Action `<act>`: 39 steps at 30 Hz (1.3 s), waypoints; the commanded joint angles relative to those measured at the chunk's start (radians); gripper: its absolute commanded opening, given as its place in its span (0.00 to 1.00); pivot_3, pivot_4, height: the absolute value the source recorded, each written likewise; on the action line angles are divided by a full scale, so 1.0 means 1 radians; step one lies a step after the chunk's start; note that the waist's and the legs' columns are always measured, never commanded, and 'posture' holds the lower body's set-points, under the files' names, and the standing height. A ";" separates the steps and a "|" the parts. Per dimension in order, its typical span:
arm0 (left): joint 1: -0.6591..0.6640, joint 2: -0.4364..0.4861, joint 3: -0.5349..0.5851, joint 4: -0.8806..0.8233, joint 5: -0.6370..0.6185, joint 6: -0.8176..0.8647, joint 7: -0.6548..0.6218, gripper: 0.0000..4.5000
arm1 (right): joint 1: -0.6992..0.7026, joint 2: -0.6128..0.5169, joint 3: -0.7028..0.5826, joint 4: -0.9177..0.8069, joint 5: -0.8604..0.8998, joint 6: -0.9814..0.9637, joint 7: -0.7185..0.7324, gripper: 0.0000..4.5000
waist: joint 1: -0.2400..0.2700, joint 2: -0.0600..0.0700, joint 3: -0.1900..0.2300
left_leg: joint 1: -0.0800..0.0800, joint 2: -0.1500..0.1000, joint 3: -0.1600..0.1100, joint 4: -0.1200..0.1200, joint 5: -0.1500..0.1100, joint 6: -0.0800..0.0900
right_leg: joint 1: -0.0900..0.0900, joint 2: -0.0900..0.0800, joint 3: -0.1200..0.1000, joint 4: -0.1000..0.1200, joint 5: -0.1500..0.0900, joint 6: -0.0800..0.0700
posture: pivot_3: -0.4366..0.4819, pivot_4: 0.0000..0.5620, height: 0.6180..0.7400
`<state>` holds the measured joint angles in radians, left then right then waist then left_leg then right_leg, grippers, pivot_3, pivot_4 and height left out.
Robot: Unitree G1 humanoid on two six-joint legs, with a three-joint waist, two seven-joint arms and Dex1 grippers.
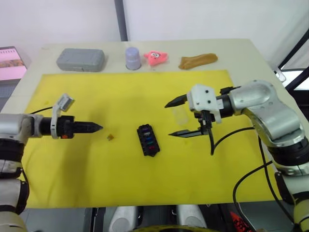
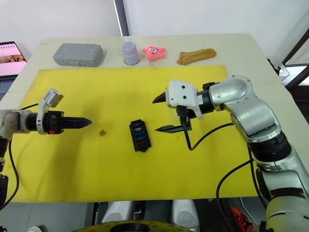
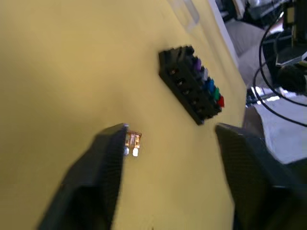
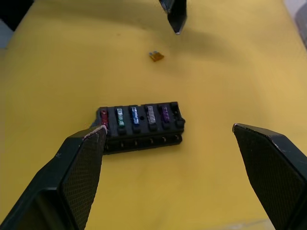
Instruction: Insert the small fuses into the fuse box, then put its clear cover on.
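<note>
head views: black lumpy fuse box [image 1: 148, 140] on the yellow mat [image 1: 72, 164], between the grippers; right claw [image 1: 175, 118] spread wide beside it. left wrist view: left claw [image 3: 170, 139] wide, orange fuse [image 3: 134, 142] on the mat below. right wrist view: five coloured fuses [image 4: 135, 115] seated.

Orange fuse [image 3: 133, 142] beside open left pincer [image 3: 170, 139], five-fuse fuse box [image 3: 189, 84] beyond
</note>
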<state>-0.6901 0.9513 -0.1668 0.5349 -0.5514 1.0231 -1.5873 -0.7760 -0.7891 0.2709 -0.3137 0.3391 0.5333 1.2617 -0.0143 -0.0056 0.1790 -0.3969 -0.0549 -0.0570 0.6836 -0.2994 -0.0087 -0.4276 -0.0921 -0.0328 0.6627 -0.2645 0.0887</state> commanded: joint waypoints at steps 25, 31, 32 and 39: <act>-0.078 -0.076 -0.166 0.241 0.022 -0.126 -0.027 0.48 | -0.067 0.012 0.002 -0.025 -0.009 -0.015 0.024 1.00 | 0.004 0.000 0.000 | 0.000 0.000 0.000 0.000 -0.001 0.002 | 0.000 -0.001 0.000 0.001 0.000 0.000 | 0.48 0.27 0.92; -0.088 -0.098 -0.182 0.230 0.003 -0.126 -0.027 0.48 | -0.068 0.011 0.001 -0.033 -0.008 -0.004 0.021 1.00 | 0.006 0.000 0.000 | 0.000 -0.001 -0.001 0.000 -0.001 0.003 | 0.000 -0.001 0.000 0.001 0.000 0.000 | 0.48 0.27 0.92; -0.090 -0.101 -0.184 0.226 -0.001 -0.124 -0.027 0.48 | -0.068 0.011 0.001 -0.034 -0.008 -0.003 0.021 1.00 | 0.006 0.000 0.000 | 0.000 -0.001 -0.001 0.000 -0.001 0.003 | 0.000 -0.001 0.000 0.001 0.000 0.000 | 0.48 0.27 0.92; -0.094 -0.110 -0.195 0.204 -0.013 -0.116 -0.027 0.48 | -0.067 0.009 -0.002 -0.043 -0.007 0.008 0.018 1.00 | 0.006 0.000 0.000 | 0.000 -0.001 -0.001 0.001 0.000 0.002 | 0.000 -0.001 0.000 0.001 0.000 0.000 | 0.48 0.27 0.92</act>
<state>-0.7638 0.8515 -0.3473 0.7650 -0.5484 0.9067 -1.6129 -0.8136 -0.7759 0.2897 -0.3206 0.3286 0.5428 1.2831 -0.0080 -0.0057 0.1789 -0.3970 -0.0558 -0.0577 0.6841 -0.2996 -0.0063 -0.4272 -0.0934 -0.0327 0.6636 -0.2645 0.0889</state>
